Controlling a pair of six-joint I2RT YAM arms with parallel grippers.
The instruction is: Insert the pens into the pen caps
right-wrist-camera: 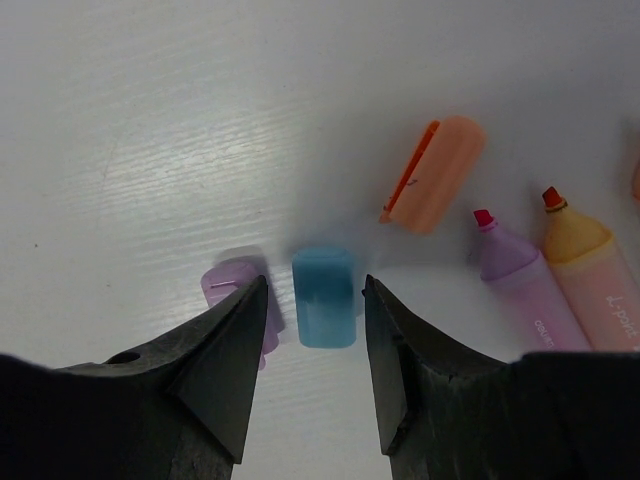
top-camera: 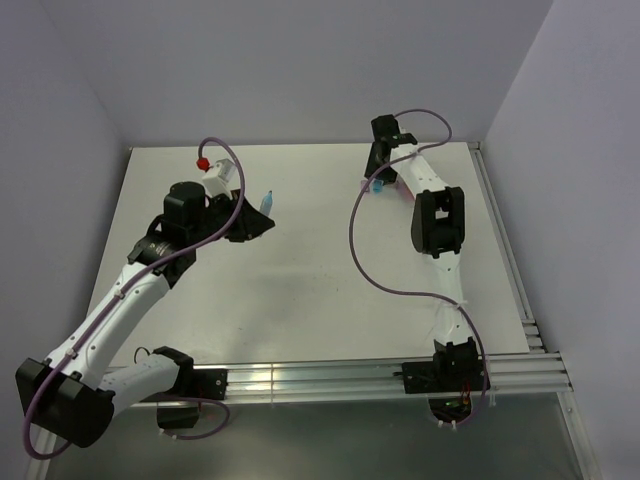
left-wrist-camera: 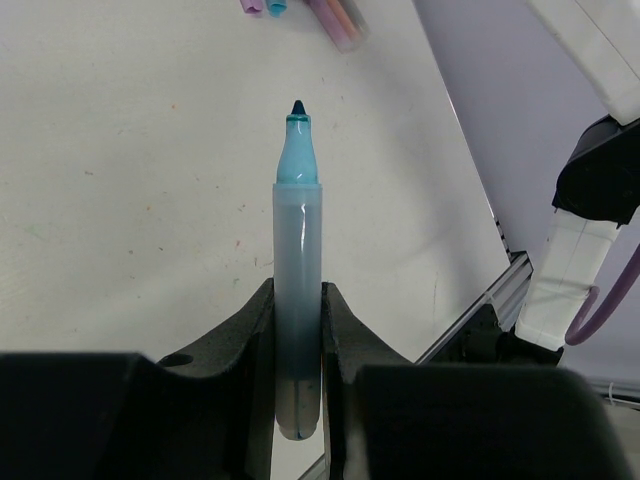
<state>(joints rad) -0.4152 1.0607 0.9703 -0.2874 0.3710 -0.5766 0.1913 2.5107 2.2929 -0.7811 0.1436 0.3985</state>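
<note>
Blue matches blue: left tool (left-wrist-camera: 297, 295) clamped on the blue pen (left-wrist-camera: 297, 250), centre frame, tip outward; right tool (right-wrist-camera: 314, 287) spread apart astride the blue cap (right-wrist-camera: 324, 297) on the surface (right-wrist-camera: 150, 120), lower centre. It should close squarely, missing the purple cap (right-wrist-camera: 230, 283) just left.

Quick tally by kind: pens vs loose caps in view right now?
Pens: 3 (blue pen in left pincer, purple pen, orange pen)
Caps: 3 (purple cap, blue cap, orange cap)
Total: 6, plus one cropped orange sliver I cannot identify.
</note>
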